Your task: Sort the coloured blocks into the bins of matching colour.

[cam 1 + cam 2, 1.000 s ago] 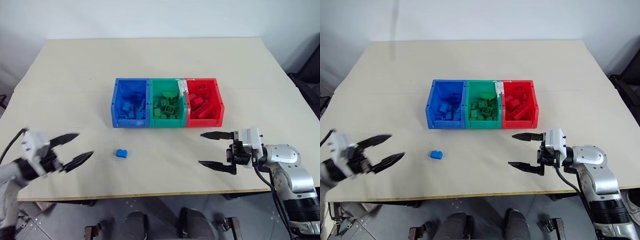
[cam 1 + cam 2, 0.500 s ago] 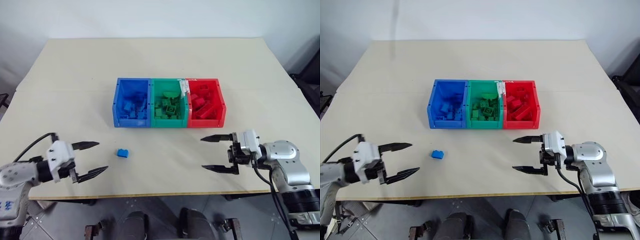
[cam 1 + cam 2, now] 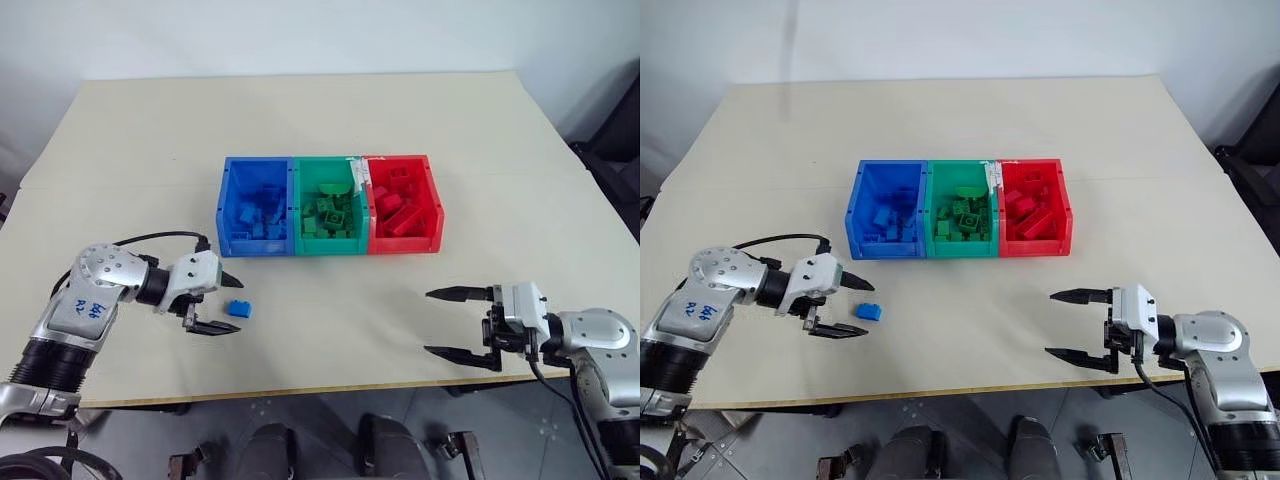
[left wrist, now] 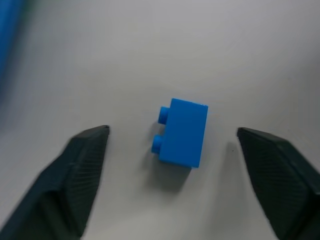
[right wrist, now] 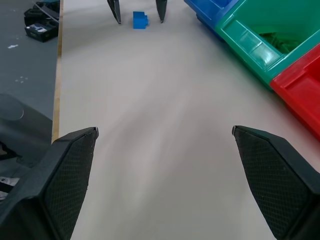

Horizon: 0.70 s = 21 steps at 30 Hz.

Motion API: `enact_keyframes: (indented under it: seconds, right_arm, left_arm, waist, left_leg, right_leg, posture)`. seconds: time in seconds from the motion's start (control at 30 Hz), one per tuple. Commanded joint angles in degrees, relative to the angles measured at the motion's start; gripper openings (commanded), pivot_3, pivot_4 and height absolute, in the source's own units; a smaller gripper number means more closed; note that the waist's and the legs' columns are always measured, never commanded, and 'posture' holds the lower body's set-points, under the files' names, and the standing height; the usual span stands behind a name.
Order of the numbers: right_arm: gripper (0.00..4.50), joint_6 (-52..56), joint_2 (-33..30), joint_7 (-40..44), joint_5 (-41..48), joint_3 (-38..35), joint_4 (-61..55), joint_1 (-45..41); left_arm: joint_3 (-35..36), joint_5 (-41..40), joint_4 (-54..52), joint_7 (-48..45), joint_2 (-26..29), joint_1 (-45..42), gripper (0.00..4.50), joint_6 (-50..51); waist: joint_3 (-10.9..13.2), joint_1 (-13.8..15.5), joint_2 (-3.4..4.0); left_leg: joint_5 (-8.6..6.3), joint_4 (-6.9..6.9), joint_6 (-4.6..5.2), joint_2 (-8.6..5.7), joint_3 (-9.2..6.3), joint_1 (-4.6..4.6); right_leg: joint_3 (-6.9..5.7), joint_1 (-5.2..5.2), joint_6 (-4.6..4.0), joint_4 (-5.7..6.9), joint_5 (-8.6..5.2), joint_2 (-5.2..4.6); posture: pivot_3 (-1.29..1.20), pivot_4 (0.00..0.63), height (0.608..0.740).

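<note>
One blue brick [image 3: 238, 309] was left out on the tabletop, near the front edge and left of middle, just in front of the blue bin [image 3: 256, 207]. The left gripper [image 3: 222, 304] sat with its fingers apart on either side of it, not touching yet. I'd say centre it, then squeeze the flat sides rather than the studs. The right gripper [image 3: 460, 322] hung wide open and empty by the front right corner.
</note>
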Motion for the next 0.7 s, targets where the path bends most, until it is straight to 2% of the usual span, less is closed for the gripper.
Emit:
enact_keyframes:
  seconds: [0.03, 0.13, 0.23, 0.4, 0.47, 0.53, 0.6, 0.7]
  right_arm:
    - [4.5, 0.5, -0.9, -1.7, 1.5, -2.7, -4.2, 1.8]
    - [4.5, 0.5, -0.8, -3.0, 1.4, -3.3, -5.5, 3.0]
    - [4.5, 1.4, -0.3, -5.5, 2.3, -4.9, -6.9, 4.4]
    - [4.5, 5.3, 2.4, -12.7, 7.0, -8.6, -12.8, 7.5]
    - [4.5, 6.4, 4.1, -15.6, 8.3, -9.4, -14.7, 7.5]
    - [4.5, 6.3, 5.8, -18.4, 8.4, -9.7, -15.9, 6.7]
    - [4.5, 6.5, 8.1, -22.3, 8.8, -9.4, -17.2, 4.3]
    - [4.5, 6.4, 9.3, -24.5, 8.0, -8.4, -17.8, 1.2]
  left_arm:
    - [-1.7, 2.3, 1.6, 0.5, -0.3, -0.9, 3.0, 0.2]
    - [-1.9, 2.2, 2.3, -0.1, -0.7, -1.0, 2.03, -2.4]
    - [-0.3, -2.7, -0.2, -3.3, -1.0, 0.7, 1.11, -1.2]
    - [7.6, -12.7, -5.1, -0.3, -4.5, 3.4, 1.11, 2.5]
    - [11.5, -16.9, -7.4, 3.7, -7.5, 3.4, 1.11, 5.6]
    - [15.7, -21.0, -9.4, 12.2, -12.1, 1.2, 1.11, 11.3]
    - [17.7, -20.0, -9.2, 22.0, -16.1, -3.1, 1.11, 14.1]
    - [16.7, -14.6, -7.2, 30.1, -18.0, -8.0, 1.11, 14.3]
  waist:
    - [0.0, 0.1, 0.0]
    - [0.0, 0.0, -0.01]
    - [0.0, 0.1, -0.01]
    - [0.0, 0.5, -0.02]
    - [0.0, 0.8, -0.02]
    - [0.0, 1.0, -0.02]
    - [0.0, 1.1, -0.03]
    - [0.0, 0.8, -0.05]
  left_leg:
    - [0.0, 0.0, 0.0, -0.01, 0.01, 0.0]
    - [0.0, 0.02, 0.0, 0.0, 0.02, 0.05]
    - [0.0, 0.02, 0.0, 0.0, 0.02, 0.05]
    - [0.0, 0.04, 0.01, 0.03, -0.01, 0.0]
    - [0.0, 0.14, 0.01, 0.04, -0.05, -0.02]
    - [0.0, 0.25, 0.01, 0.03, -0.13, -0.01]
    - [0.0, 0.38, 0.02, 0.01, -0.26, -0.02]
    - [0.0, 0.53, 0.02, -0.02, -0.49, -0.01]
  right_leg:
    - [0.01, 0.0, 0.0, 0.0, 0.0, -0.01]
    - [0.04, 0.02, 0.0, 0.01, 0.0, 0.0]
    - [0.05, 0.02, 0.0, 0.02, 0.0, -0.01]
    - [0.04, 0.01, 0.0, 0.01, 0.0, -0.01]
    - [0.04, 0.01, 0.0, 0.08, 0.0, -0.01]
    - [0.04, 0.07, 0.0, 0.14, 0.0, -0.04]
    - [0.02, 0.14, 0.03, 0.2, 0.02, -0.06]
    - [0.07, 0.15, 0.07, 0.29, 0.04, -0.06]
  posture:
    - [0.0, 0.15, 0.74]
    - [0.0, 0.15, 0.74]
    - [0.0, 0.15, 0.74]
    - [0.0, 0.15, 0.74]
    - [0.0, 0.15, 0.74]
    - [0.0, 0.15, 0.74]
    - [0.0, 0.15, 0.74]
    - [0.0, 0.15, 0.74]
